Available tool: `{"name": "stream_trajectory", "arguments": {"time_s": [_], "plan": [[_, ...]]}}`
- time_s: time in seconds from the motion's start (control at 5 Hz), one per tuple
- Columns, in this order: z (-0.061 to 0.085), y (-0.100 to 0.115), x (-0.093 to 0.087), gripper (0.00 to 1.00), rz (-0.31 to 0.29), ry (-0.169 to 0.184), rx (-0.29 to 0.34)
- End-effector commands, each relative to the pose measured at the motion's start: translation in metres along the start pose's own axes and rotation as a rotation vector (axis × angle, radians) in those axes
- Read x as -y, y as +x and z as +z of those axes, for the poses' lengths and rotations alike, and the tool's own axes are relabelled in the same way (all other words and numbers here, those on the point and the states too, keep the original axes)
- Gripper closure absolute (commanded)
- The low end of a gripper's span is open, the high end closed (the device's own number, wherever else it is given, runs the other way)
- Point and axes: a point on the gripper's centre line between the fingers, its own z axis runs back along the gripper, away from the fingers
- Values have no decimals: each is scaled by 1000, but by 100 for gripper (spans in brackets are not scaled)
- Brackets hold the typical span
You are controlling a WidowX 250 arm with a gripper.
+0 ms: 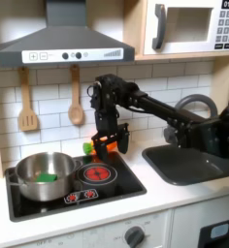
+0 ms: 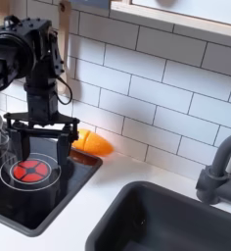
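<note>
So the gripper [image 2: 35,127] is seen hanging low over the back of the toy stove [image 2: 49,201], jaws spread wide with nothing pinched between them. In the second exterior view the fingertips [image 2: 67,149] sit just above the cooktop, behind the red burner [image 2: 30,171].

The thing nearest to it is the orange plastic carrot [image 2: 93,143], lying on its side on the counter against the white tiled wall [image 2: 157,88], just beside the gripper on the second exterior view's right. In the first exterior view the carrot [image 1: 107,142] is partly hidden behind the gripper [image 1: 104,147], with a bit of green showing at its left end.

The carrot would probably be found light, hard and hollow, and a bit slick, so it could easily be squirted out of a pinch. The thicker middle is judged the best spot to be grabbed, across its width.

A steel pot [image 1: 44,174] with something green inside is parked on the stove's left in the first exterior view, and a dark sink [image 2: 176,221] is set to the right.
</note>
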Motion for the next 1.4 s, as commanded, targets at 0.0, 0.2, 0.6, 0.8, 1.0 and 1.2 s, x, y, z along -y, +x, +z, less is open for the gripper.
{"name": "stream_trajectory", "arguments": {"time_s": [0.0, 0.2, 0.6, 0.8, 1.0, 1.2], "plan": [[2, 17, 2, 0, 20, -17, 14], [6, 20, 4, 0, 21, -17, 26], [4, 26, 4, 0, 29, -17, 26], [5, 26, 4, 0, 32, -25, 22], [1, 23, 4, 0, 29, -14, 11], [4, 15, 3, 0, 24, -16, 2]]}}
